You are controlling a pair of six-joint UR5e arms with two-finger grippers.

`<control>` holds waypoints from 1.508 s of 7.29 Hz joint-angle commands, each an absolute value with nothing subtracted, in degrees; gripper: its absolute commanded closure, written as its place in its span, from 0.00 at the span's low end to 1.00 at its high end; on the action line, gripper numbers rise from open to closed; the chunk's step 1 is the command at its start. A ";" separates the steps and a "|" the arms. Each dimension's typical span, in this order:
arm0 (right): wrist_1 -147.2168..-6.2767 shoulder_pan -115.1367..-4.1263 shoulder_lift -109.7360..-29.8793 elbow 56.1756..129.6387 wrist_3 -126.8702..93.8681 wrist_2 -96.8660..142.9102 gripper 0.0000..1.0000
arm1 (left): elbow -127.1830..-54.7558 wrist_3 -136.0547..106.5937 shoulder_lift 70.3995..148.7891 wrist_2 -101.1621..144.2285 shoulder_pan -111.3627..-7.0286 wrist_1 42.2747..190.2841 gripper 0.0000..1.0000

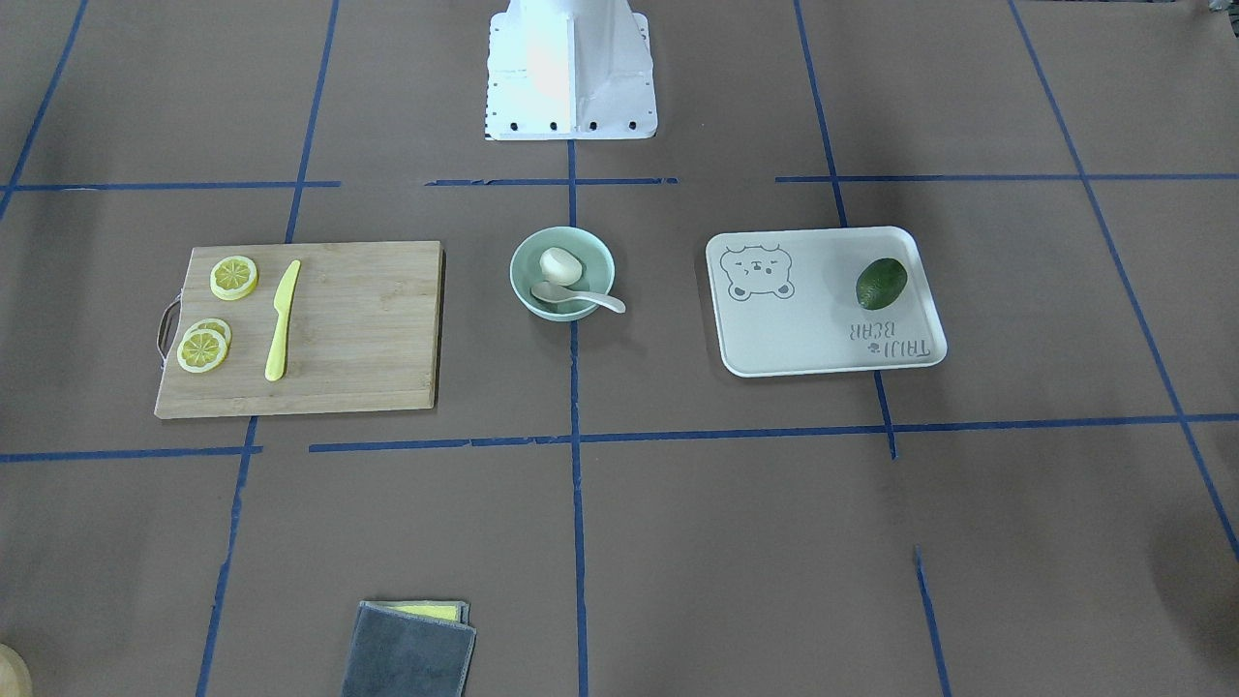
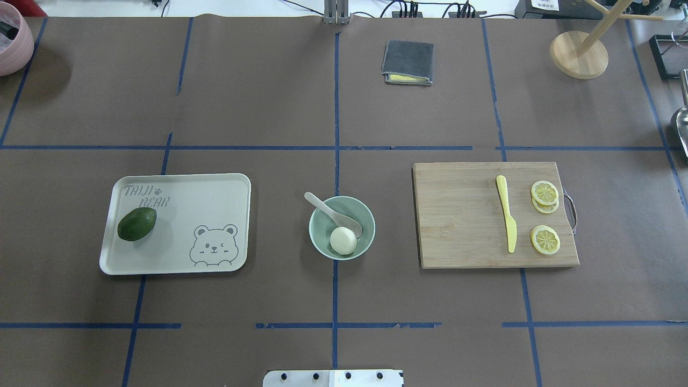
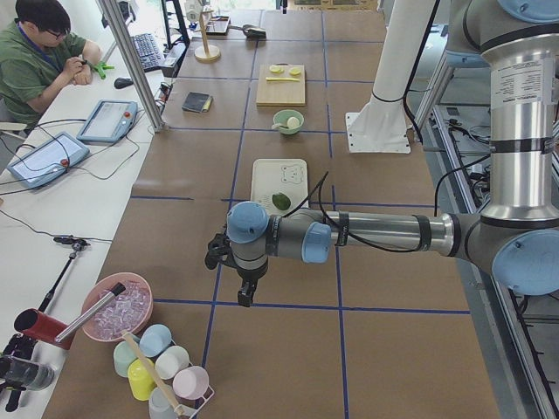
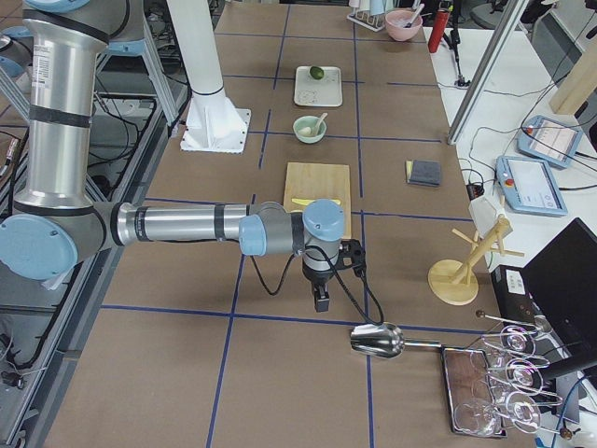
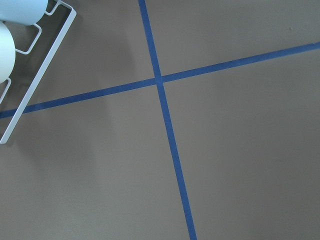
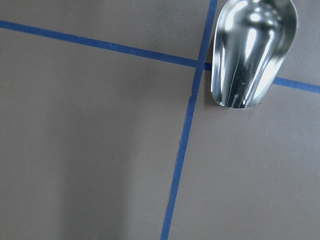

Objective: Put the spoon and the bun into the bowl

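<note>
1. We find the round pale mint-green bowl (image 2: pixel 371 228) in the middle of the brown paper-covered counter (image 2: pixel 269 80). It sits between the off-white rectangular bear-print tray (image 2: pixel 215 193) on the left of the overhead view and the wooden cutting board (image 2: pixel 457 215) on the right.
2. The small round white steamed bun (image 2: pixel 343 240) rests inside the bowl on its near side. We judge that the curved wall keeps it from rolling.
3. The short off-white plastic soup spoon (image 2: pixel 330 212) lies with its scoop down in the bowl, just beside the bun. Its handle leans out over the far-left rim. It is too long to lie flat inside, so the rim props it.
4. Both task things are in the bowl, so we judge the task done, with nothing left to carry.
5. The dark green avocado (image 2: pixel 137 223) stays on the tray. The yellow plastic knife (image 2: pixel 507 220) and the yellow lemon slices (image 2: pixel 545 192) stay on the board. None of them belongs to this job.
6. The left arm (image 3: pixel 376 234) and the right arm (image 4: pixel 187 226) reach out over opposite ends of the counter, well apart from the bowl. We read this as a parked pose that leaves the middle unobstructed.
7. The left jaws and right jaws show only in the side views, pointing down above the counter. We cannot tell whether they are open or closed. No object is visible in them.
8. The right wrist camera looks down on a shiny metal scoop (image 6: pixel 252 50) lying on the counter.
</note>
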State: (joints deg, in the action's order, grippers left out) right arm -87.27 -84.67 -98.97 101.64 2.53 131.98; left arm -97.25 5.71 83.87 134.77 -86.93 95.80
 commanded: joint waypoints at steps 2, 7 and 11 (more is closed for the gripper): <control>-87.19 -85.34 -98.35 101.60 2.02 133.59 0.00 | -97.29 5.71 83.94 134.82 -86.92 96.06 0.00; -87.28 -85.34 -100.72 101.25 2.64 134.03 0.00 | -97.29 5.80 83.94 134.91 -86.84 96.24 0.00; -87.19 -85.34 -100.55 100.46 2.46 133.77 0.00 | -97.29 5.80 83.94 134.91 -86.84 96.24 0.00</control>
